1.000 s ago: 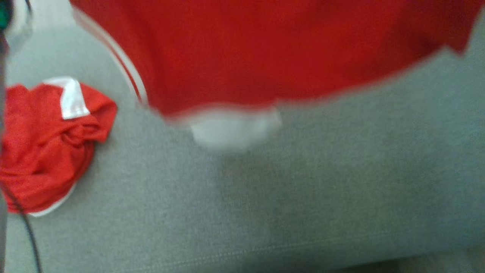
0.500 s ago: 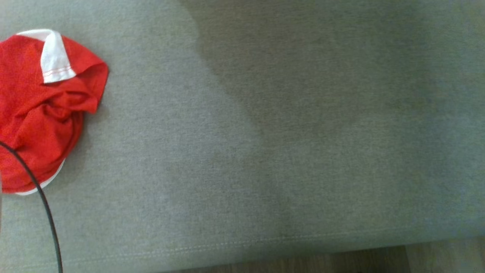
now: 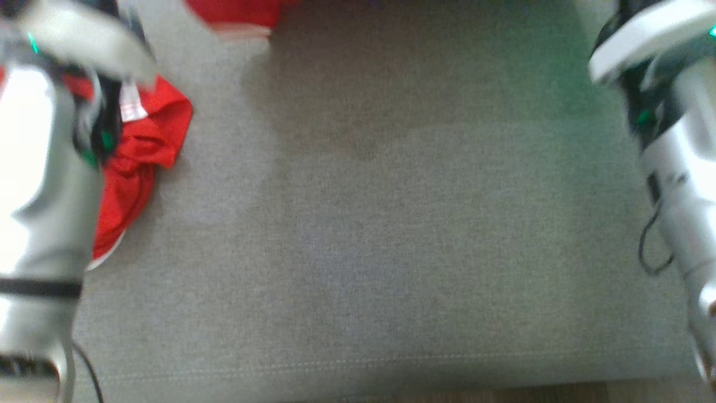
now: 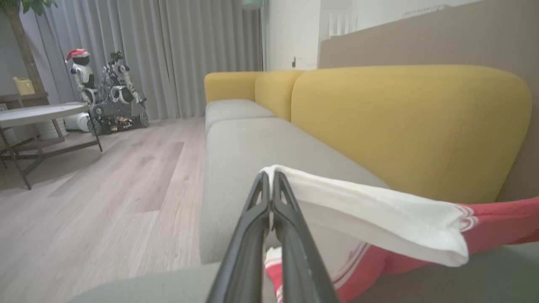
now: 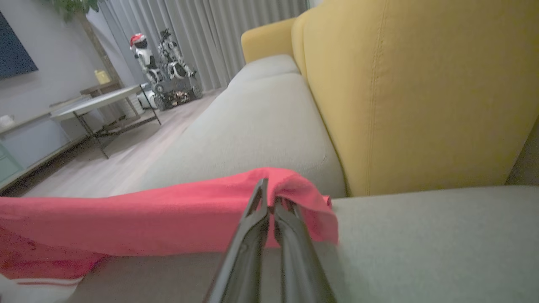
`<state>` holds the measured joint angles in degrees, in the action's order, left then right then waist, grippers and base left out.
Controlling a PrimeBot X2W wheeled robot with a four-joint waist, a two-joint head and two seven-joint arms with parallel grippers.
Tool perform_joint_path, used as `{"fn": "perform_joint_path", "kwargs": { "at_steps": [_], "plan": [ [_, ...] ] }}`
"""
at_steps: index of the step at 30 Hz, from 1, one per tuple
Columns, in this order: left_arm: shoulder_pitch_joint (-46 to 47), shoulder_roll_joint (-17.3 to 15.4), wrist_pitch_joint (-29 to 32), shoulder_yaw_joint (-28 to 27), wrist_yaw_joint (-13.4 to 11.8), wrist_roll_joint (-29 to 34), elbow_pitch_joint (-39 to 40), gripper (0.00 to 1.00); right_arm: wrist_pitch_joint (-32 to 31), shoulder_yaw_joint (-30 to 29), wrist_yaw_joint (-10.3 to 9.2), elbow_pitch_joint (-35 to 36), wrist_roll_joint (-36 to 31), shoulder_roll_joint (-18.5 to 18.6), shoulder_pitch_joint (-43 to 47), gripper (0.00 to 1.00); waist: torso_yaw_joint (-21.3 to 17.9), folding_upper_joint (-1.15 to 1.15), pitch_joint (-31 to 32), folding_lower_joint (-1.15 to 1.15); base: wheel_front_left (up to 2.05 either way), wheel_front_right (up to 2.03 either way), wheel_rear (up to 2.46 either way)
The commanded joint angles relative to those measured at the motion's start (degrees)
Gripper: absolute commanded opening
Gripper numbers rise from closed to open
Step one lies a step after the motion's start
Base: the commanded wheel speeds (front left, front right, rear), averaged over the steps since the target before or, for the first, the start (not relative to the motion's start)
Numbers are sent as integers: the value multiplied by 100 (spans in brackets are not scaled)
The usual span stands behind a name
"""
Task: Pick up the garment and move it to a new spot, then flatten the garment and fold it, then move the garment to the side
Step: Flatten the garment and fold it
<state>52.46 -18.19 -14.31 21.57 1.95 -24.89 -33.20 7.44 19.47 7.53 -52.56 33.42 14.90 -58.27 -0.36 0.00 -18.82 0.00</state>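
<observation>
The garment (image 4: 379, 210) is red with a white band and striped trim. It hangs stretched above the grey sofa seat (image 3: 391, 224) between my two grippers. My left gripper (image 4: 269, 176) is shut on its white edge. My right gripper (image 5: 269, 189) is shut on a red edge of the garment (image 5: 147, 219). In the head view only a scrap of the garment (image 3: 235, 12) shows at the top edge, with my pale left forearm (image 3: 39, 184) and right forearm (image 3: 677, 184) at the sides.
A second red piece of clothing (image 3: 151, 140) lies crumpled on the seat's left, partly behind my left forearm. The yellow backrest (image 4: 400, 122) rises behind the seat. The seat's front edge (image 3: 358, 366) borders wooden floor. A round table (image 4: 38, 113) and another robot (image 4: 105, 97) stand further off.
The head camera has shifted. The garment that spread across the top of the head view a second ago now shows only as a scrap there, and both forearms have come into view.
</observation>
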Motion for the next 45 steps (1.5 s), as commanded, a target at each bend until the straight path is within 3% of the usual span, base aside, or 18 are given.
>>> {"fn": "perform_joint_path", "kwargs": {
  "at_steps": [1,9,22,30,45],
  "plan": [
    [-72,-346,-58,-149,30,-49,168,0,-74,168,-4,125,144,-4,187,0,7,0,266,0,0,0,0],
    [-1703,-662,452,160,191,-226,495,0,-619,933,-4,236,682,247,1223,0,-46,0,854,0,0,0,0],
    [-3672,-1523,2063,744,476,-969,2122,0,-1273,2093,-4,543,886,1020,2202,0,24,0,1558,0,0,0,0],
    [-4244,-1829,2818,882,502,-1537,2824,0,-1921,3205,-4,1026,866,1809,2551,0,62,0,1825,0,0,0,0],
    [-4997,-2465,3505,949,532,-2460,3993,0,-2956,4248,-4,2422,2023,3223,2929,0,-66,0,2194,0,0,0,0]
  ]
}}
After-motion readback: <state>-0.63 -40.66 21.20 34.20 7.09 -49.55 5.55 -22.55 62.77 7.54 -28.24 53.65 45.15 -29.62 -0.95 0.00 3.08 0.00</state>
